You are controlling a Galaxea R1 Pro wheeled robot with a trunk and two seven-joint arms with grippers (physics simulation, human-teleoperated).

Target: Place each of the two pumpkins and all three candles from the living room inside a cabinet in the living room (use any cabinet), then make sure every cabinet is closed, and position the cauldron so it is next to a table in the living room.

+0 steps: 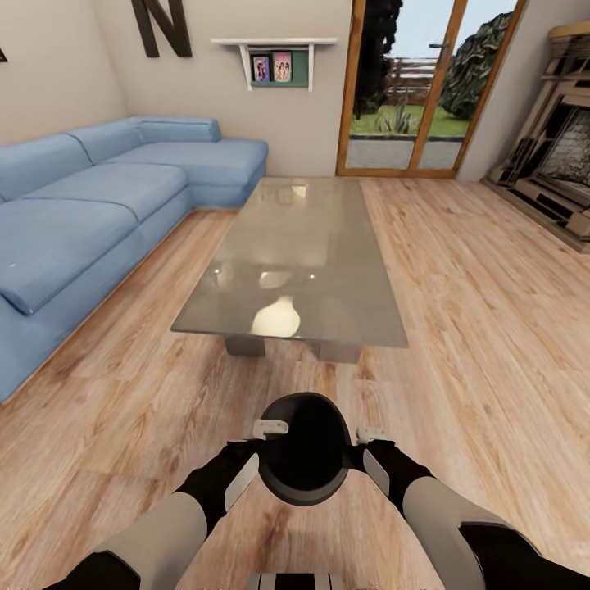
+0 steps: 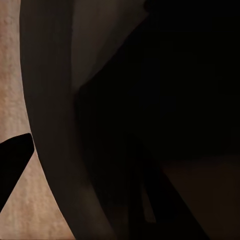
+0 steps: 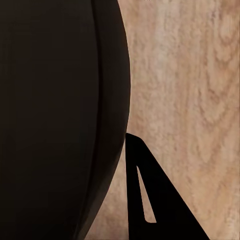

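Note:
The glossy black cauldron [image 1: 305,459] hangs just above the wooden floor, a short way in front of the near end of the low, reflective coffee table [image 1: 328,246]. My left gripper [image 1: 264,438] is shut on the pot's left rim, and my right gripper [image 1: 366,442] is shut on its right rim. In the left wrist view the cauldron's dark wall [image 2: 150,125] is very close, with one black fingertip [image 2: 12,160] beside it. The right wrist view has the cauldron's rounded side [image 3: 55,115] and a black finger [image 3: 155,200] over floorboards. Pumpkins, candles and cabinet are out of view.
A blue corner sofa [image 1: 90,213] runs along the left of the table. Glass patio doors [image 1: 410,82] stand at the back, and a fireplace unit [image 1: 561,156] lines the right wall. A small shelf [image 1: 274,61] hangs on the far wall. Open floor lies right of the table.

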